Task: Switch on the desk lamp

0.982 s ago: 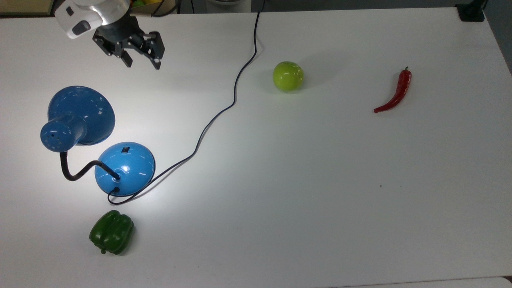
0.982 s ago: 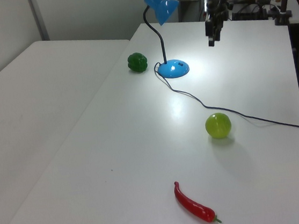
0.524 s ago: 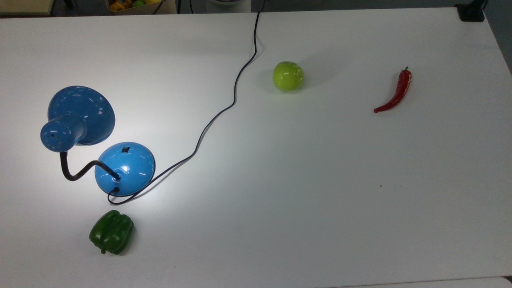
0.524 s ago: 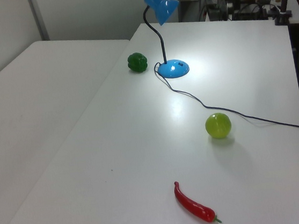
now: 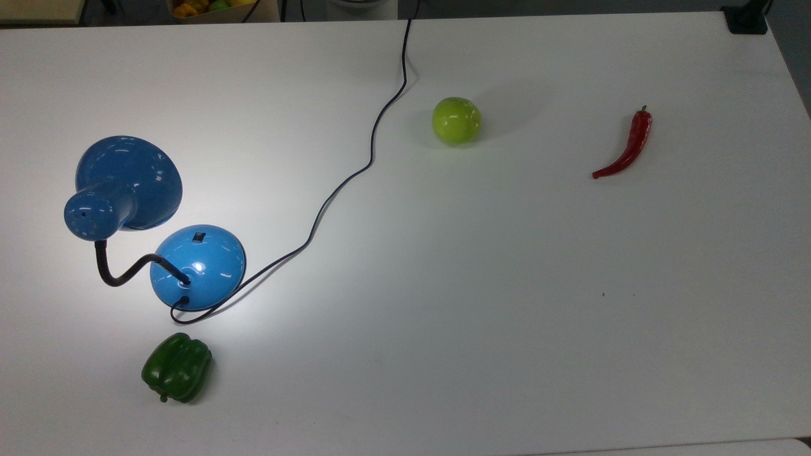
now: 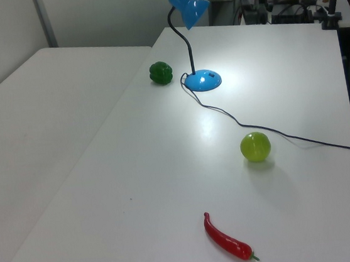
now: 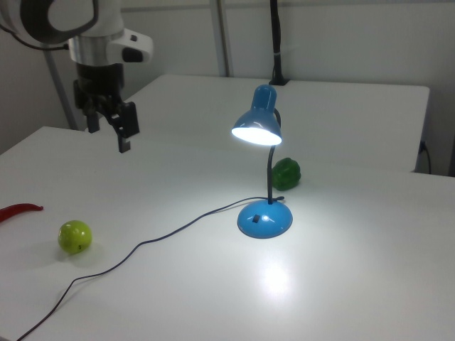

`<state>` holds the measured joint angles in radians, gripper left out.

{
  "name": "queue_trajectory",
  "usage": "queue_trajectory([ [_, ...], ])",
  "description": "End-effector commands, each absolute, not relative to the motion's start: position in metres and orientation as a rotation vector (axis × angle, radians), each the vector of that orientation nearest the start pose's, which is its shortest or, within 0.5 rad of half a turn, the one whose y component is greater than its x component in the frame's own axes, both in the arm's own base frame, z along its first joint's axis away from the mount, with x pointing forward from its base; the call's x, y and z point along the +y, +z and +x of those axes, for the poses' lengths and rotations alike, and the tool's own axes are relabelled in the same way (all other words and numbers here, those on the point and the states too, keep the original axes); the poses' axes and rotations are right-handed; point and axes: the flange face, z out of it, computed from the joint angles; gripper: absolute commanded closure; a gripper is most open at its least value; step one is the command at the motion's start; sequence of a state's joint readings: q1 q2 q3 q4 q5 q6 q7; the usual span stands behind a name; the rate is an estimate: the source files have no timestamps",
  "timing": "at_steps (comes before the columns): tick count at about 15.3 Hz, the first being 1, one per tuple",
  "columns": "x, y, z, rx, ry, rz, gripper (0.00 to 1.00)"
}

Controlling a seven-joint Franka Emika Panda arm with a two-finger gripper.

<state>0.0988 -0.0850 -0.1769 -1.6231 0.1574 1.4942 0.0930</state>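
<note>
The desk lamp (image 5: 197,266) stands at the top view's left, its glossy blue shade (image 5: 130,180) on a black gooseneck over a domed base with a small black switch (image 5: 199,238). In the right view the shade (image 7: 257,128) glows and a bright pool of light lies on the table around the base (image 7: 264,219). The lamp (image 6: 204,80) also stands at the far end of the table in the left view. My gripper (image 7: 109,135) hangs open and empty in the air at the right view's upper left, well away from the lamp.
The lamp's black cord (image 5: 355,174) snakes across the white table (image 5: 481,316) to its far edge. A green apple (image 5: 456,120) and a red chilli (image 5: 627,149) lie toward the top view's right. A green bell pepper (image 5: 177,367) sits close to the lamp's base.
One second ago my gripper hung above the table near the lamp's shade; it has since pulled up and back, leaving the top view. The lamp and the other things have not moved.
</note>
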Motion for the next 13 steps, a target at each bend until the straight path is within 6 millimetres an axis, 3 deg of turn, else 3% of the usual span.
queue_trajectory([
  [1, 0.023, 0.641, 0.533, 0.132, -0.004, -3.000, 0.00],
  [5, 0.029, 0.618, 0.549, -0.097, -0.070, -3.088, 0.00],
  [7, 0.027, 0.615, 0.553, -0.266, -0.111, -3.117, 0.00],
  [13, 0.026, 0.612, 0.561, -0.280, -0.154, -3.123, 0.00],
])
